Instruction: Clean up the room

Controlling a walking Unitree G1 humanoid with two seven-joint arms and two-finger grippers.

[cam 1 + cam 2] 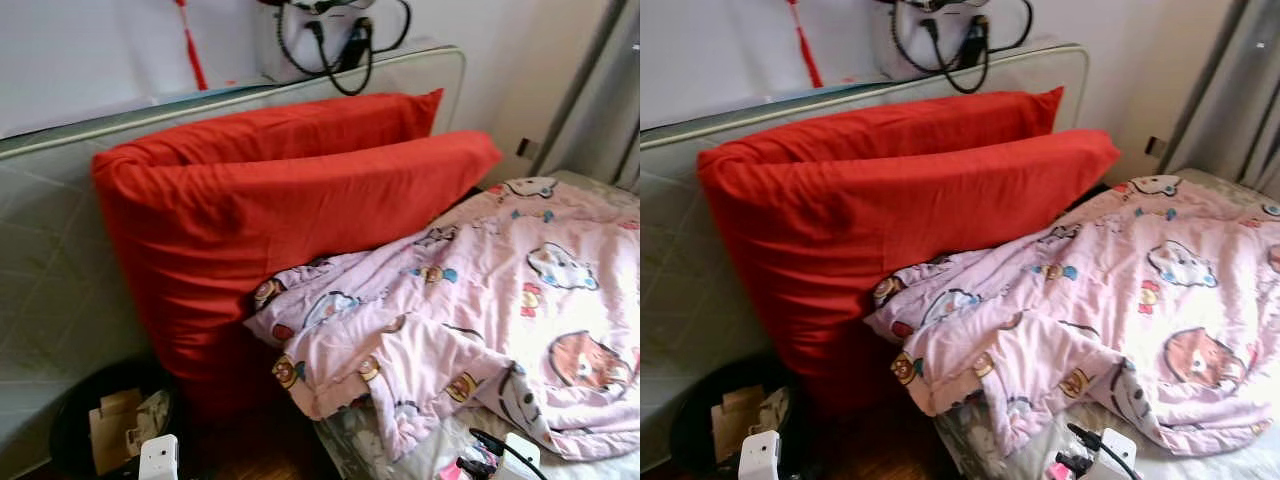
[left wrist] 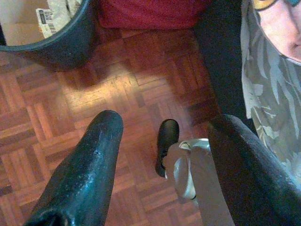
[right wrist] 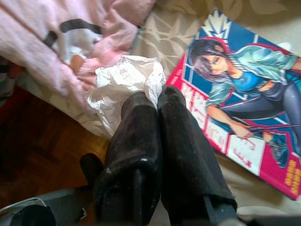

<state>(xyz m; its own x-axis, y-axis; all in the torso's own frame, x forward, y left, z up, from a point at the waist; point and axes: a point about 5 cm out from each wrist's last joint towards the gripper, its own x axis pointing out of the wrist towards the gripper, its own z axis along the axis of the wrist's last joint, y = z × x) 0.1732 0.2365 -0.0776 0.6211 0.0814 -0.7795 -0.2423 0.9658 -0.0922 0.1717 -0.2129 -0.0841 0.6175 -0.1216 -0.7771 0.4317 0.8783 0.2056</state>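
A crumpled white paper [image 3: 124, 77] lies on the bed's leaf-patterned sheet [image 3: 164, 33], between the pink cartoon blanket [image 1: 480, 300] and a colourful magazine [image 3: 244, 108]. My right gripper [image 3: 157, 94] is shut, its tips right at the paper's near edge; I cannot tell whether they touch it. My left gripper [image 2: 164, 120] hangs open over the parquet floor [image 2: 94, 94] beside the bed, with nothing between its fingers. A black bin [image 1: 70, 420] holding cardboard scraps stands on the floor just beyond the left gripper.
A big folded red mattress leans on a grey upright mattress [image 1: 50, 270] at the bed's head. A white box with black cables [image 1: 330, 35] sits on top of the grey one. A grey curtain [image 1: 600, 100] hangs at the far right. My own foot [image 2: 167, 141] shows on the floor.
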